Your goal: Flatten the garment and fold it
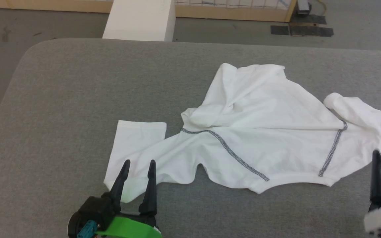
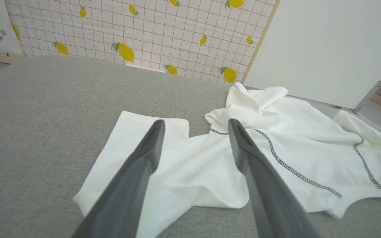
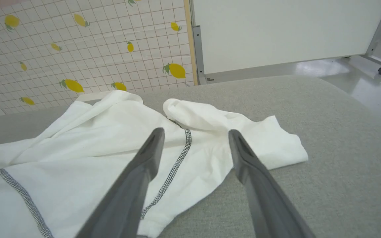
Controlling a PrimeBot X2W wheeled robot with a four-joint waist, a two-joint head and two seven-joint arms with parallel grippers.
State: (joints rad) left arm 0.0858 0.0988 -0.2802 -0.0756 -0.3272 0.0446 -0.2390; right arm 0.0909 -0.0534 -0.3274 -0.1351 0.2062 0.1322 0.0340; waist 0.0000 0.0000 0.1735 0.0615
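Note:
The garment point(image 1: 256, 132), a white long-sleeved shirt with dark grey zigzag seams, lies crumpled on the grey table point(image 1: 61, 99). One sleeve stretches flat toward the left, the other is bunched at the right edge. My left gripper point(image 1: 138, 162) is open, its fingers over the left sleeve's near part; the left wrist view has the sleeve point(image 2: 164, 158) under the left gripper point(image 2: 195, 123). My right gripper point(image 3: 195, 132) is open above the shirt's right shoulder and bunched sleeve point(image 3: 217, 122), holding nothing. In the head view one dark finger point(image 1: 377, 178) of it stands at the right edge.
A white box point(image 1: 141, 18) stands beyond the table's far edge. Behind it are a lemon-patterned panel point(image 2: 144, 29) and a white board point(image 3: 276, 29) on a wheeled stand. Bare grey table lies to the left and along the front.

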